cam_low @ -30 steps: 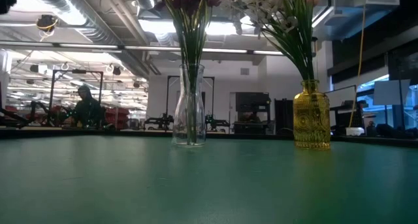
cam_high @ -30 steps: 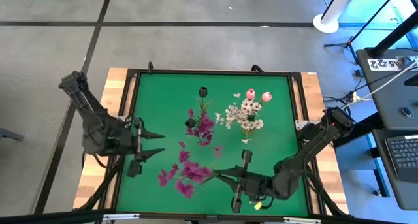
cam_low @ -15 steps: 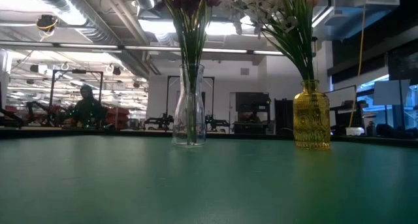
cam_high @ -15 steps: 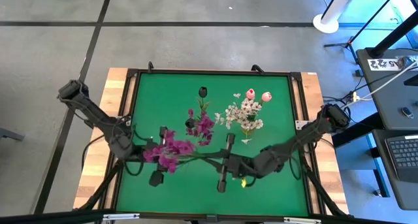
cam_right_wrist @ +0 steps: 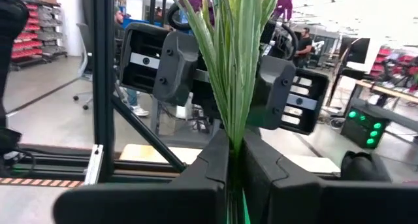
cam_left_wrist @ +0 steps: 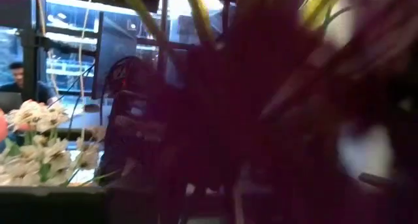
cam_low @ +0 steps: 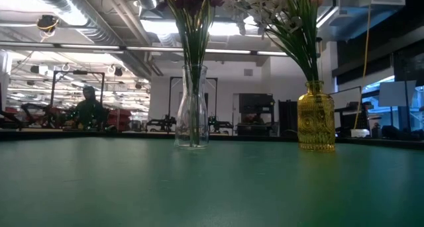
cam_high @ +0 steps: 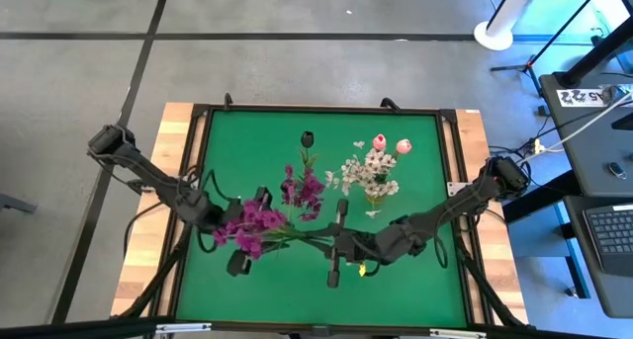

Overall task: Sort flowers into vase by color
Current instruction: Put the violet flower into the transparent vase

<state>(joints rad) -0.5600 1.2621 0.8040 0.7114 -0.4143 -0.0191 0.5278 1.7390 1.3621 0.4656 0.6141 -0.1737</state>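
Work surface: green mat (cam_high: pixel 415 171) inside a dark frame on a wood-topped table (cam_high: pixel 174 131), grey tiled floor around it w/ dark seams. Room beyond, per low view: open workshop w/ ceiling ducts, strip lights, racks and a seated person (cam_low: pixel 87 108) at approx. 9 o'clock of the far edge. A desk w/ a keyboard (cam_high: pixel 611 228) sits outside the table at 3 o'clock. On the mat, approx. 12 o'clock of centre, stand two vases: a clear glass vase (cam_low: pixel 191 108) holding magenta-purple sprays (cam_high: pixel 305 189) and two dark buds (cam_high: pixel 308 138); an amber vase (cam_low: pixel 316 116) holding white blossoms (cam_high: pixel 369 173) and pink tulip buds (cam_high: pixel 391 143). Right gripper (cam_high: pixel 338 242), approx. 6 o'clock of centre, is pinched tight on the green stems (cam_right_wrist: pixel 236 61) of a magenta bunch (cam_high: pixel 249 224); right wrist view shows both fingers (cam_right_wrist: pixel 196 178) pressed against the stems. The bunch lies roughly level above the mat, blooms toward 9 o'clock. Left gripper (cam_high: pixel 244 223) is at the bloom end, approx. 8 o'clock; fingers show above and below the blooms, finger state: part open. Left wrist view is filled w/ dark blurred blooms.
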